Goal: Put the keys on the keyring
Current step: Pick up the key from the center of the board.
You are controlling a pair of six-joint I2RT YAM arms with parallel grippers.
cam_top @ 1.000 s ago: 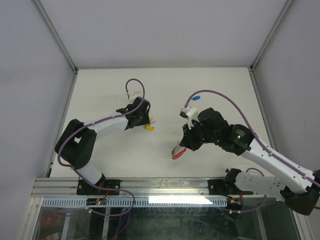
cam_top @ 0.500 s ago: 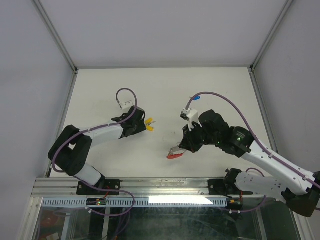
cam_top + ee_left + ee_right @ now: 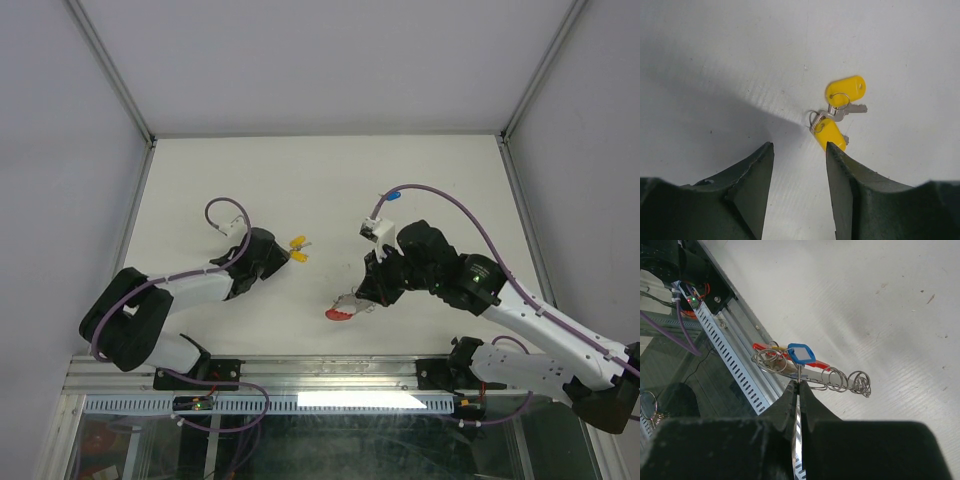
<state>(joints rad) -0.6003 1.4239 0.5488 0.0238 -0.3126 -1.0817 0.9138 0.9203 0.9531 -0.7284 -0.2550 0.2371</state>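
Two keys with yellow caps (image 3: 829, 132) lie on the white table, joined by small rings, just beyond my left gripper (image 3: 799, 150). That gripper is open and empty; in the top view (image 3: 268, 255) it sits left of the yellow keys (image 3: 297, 248). My right gripper (image 3: 798, 383) is shut on the keyring (image 3: 840, 380), pinching a thin metal shank under a blue-capped key (image 3: 801, 353). The red strip (image 3: 815, 365) runs behind the rings. In the top view the keyring (image 3: 345, 303) hangs at the right gripper (image 3: 358, 298) near the table's front. Another blue-capped key (image 3: 393, 197) lies farther back.
A slotted metal rail (image 3: 725, 347) and the front table edge run in front of the keyring. Aluminium frame posts (image 3: 110, 70) and grey walls bound the table on the left, right and back. Purple cables (image 3: 440, 195) loop over both arms.
My left gripper has drawn back to the left and nearer, off the yellow keys, which stay on the table. My right gripper has hardly moved, still holding the keyring.
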